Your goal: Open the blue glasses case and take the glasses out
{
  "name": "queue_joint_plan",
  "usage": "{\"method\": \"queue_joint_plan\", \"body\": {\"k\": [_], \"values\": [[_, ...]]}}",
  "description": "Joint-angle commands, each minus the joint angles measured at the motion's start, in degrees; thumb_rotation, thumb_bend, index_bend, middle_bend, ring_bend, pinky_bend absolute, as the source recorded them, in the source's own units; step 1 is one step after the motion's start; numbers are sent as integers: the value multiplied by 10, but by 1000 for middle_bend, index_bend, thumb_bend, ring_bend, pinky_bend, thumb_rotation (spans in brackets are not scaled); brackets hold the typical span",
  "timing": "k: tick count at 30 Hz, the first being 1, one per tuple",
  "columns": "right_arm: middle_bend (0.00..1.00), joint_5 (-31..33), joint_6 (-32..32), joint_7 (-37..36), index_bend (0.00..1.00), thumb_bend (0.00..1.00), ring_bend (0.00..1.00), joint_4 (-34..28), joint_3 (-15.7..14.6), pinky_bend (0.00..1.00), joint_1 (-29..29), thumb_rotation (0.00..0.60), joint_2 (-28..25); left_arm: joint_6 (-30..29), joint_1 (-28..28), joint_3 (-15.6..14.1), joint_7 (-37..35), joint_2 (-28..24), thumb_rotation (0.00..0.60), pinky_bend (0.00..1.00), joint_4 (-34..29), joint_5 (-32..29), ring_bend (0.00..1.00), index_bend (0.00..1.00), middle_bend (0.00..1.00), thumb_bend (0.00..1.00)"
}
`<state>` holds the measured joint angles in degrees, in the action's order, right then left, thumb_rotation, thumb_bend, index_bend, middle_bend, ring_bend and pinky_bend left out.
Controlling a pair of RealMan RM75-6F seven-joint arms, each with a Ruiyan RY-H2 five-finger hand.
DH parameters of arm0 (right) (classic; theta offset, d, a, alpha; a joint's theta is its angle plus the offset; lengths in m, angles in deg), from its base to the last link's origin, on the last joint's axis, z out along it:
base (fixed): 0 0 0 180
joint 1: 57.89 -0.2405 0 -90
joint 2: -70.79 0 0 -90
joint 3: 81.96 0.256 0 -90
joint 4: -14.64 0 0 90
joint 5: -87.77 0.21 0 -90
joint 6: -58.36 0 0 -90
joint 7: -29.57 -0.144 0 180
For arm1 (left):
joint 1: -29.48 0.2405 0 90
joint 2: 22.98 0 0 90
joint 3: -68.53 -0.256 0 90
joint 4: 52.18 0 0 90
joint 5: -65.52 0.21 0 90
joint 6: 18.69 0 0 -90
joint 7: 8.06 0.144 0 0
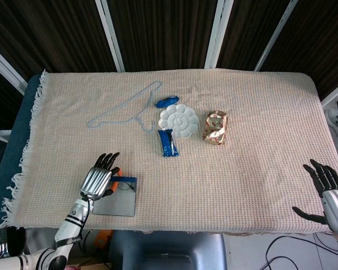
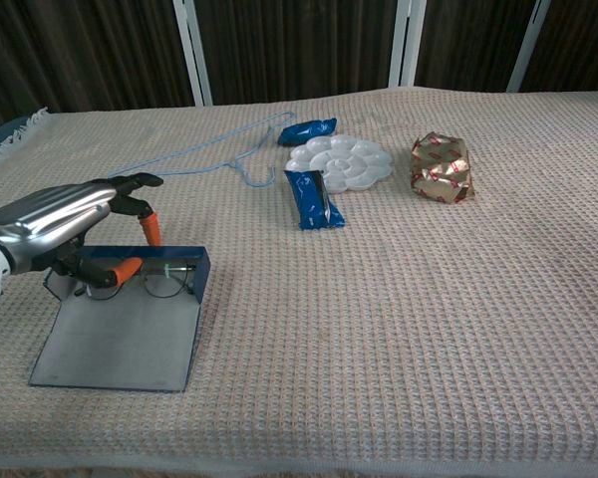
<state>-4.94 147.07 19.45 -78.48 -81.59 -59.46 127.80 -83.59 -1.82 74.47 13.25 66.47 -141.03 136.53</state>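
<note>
The blue glasses case (image 2: 120, 344) lies open near the table's front left corner, with its grey lid flat toward me. Thin-framed glasses (image 2: 165, 286) rest in its tray against the far wall. My left hand (image 2: 58, 225) is at the tray's left end. An orange-tipped thumb reaches inside and an orange-tipped finger sits behind the far wall, pinching the case. The head view shows the same case (image 1: 117, 201) under the left hand (image 1: 97, 181). My right hand (image 1: 329, 190) hangs off the table's right front edge with its fingers spread, holding nothing.
Further back on the woven cloth are a light blue wire hanger (image 1: 124, 109), a white flower-shaped palette (image 1: 178, 120), two blue packets (image 1: 168, 143) (image 1: 167, 102) and a gold foil packet (image 1: 216, 126). The table's front edge runs just below the case.
</note>
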Motion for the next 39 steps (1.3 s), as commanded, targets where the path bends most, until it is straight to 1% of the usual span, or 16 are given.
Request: {"method": "queue_joint_plan", "body": {"k": [1, 10, 14, 20, 30, 35, 39], "values": [[0, 0, 1, -1, 0, 176, 0, 0, 0, 0, 1, 600, 0, -10, -2, 15, -16, 13, 600, 22, 19, 2, 0, 552, 10, 418], [0, 2, 2, -4, 0, 176, 0, 1, 1, 0, 1, 600, -1, -45, -7, 48, -55, 60, 600, 22, 95, 12, 0, 553, 9, 418], [0, 1, 3, -5, 0, 176, 0, 1, 1, 0, 2, 600, -1, -53, -11, 58, -59, 76, 600, 22, 125, 10, 0, 553, 9, 418], [0, 1, 4, -7, 0, 176, 0, 1, 1, 0, 2, 600, -2, -60, -12, 64, -70, 95, 600, 22, 160, 12, 0, 554, 9, 417], [0, 0, 6, -10, 0, 177, 0, 2, 1, 0, 3, 600, -3, -47, -17, 70, -74, 101, 600, 22, 182, 3, 0, 555, 11, 417], [0, 0, 8, -11, 0, 176, 0, 3, 1, 0, 4, 600, -3, -27, -31, 91, -78, 102, 600, 22, 204, -14, 0, 554, 11, 418], [0, 2, 10, -11, 0, 176, 0, 3, 3, 0, 5, 600, -3, -4, -56, 119, -88, 107, 600, 23, 241, -31, 0, 549, 13, 419]]}}
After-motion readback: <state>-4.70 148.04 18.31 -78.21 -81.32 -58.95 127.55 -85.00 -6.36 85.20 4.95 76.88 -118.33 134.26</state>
